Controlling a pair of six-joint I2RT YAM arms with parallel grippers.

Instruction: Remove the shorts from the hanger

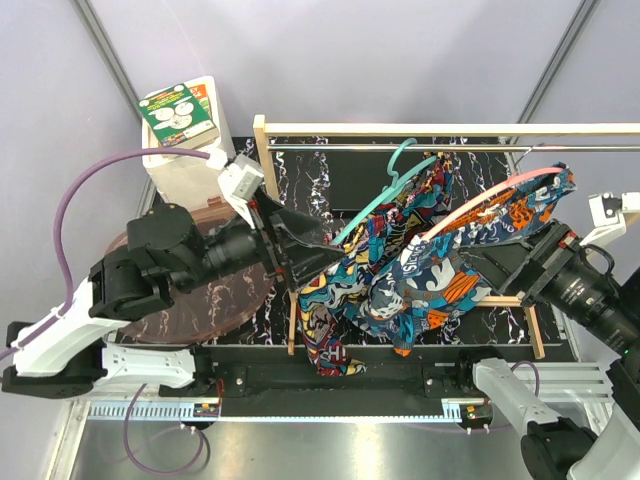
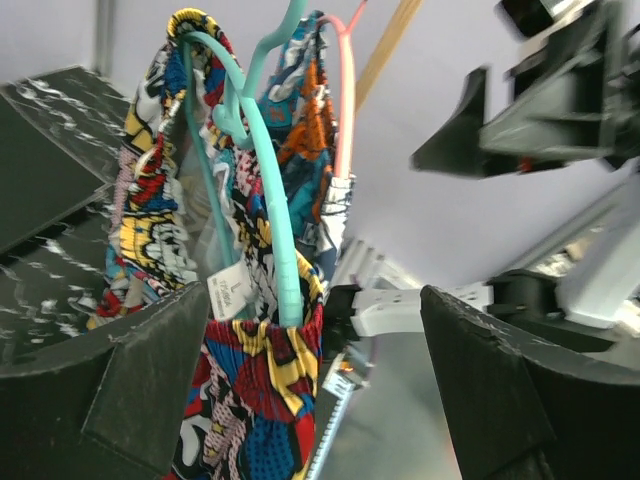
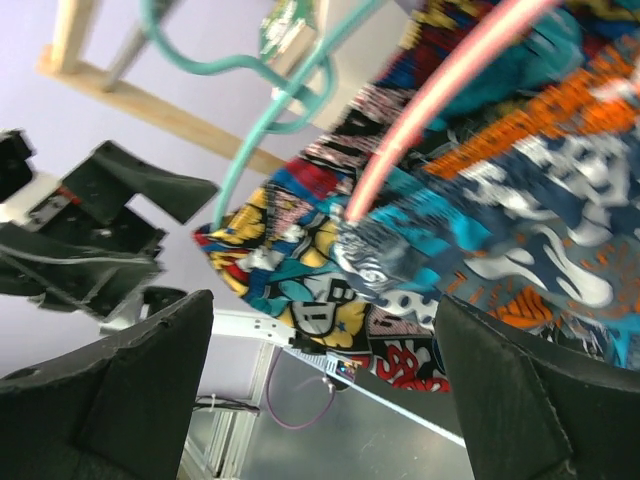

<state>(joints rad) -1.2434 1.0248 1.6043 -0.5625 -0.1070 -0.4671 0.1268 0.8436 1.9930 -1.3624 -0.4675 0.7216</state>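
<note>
Facing the grab step: the comic shorts [image 1: 340, 290] hang on the teal hanger [image 2: 278, 220], the orange-teal shorts [image 1: 455, 275] on the pink hanger [image 3: 450, 100]. Left pincer [image 2: 315, 300] and right pincer [image 3: 325, 298] gape wide, empty. Next: pinch a waistband, slide it off.

Left arm [image 1: 170, 255] extended rightward, left pincer [image 1: 308, 258] with jaws spread wide apart, right arm [image 1: 590, 292] extended leftward, right pincer [image 1: 508, 268] with jaws spread wide apart, the two pincers facing each other.
</note>
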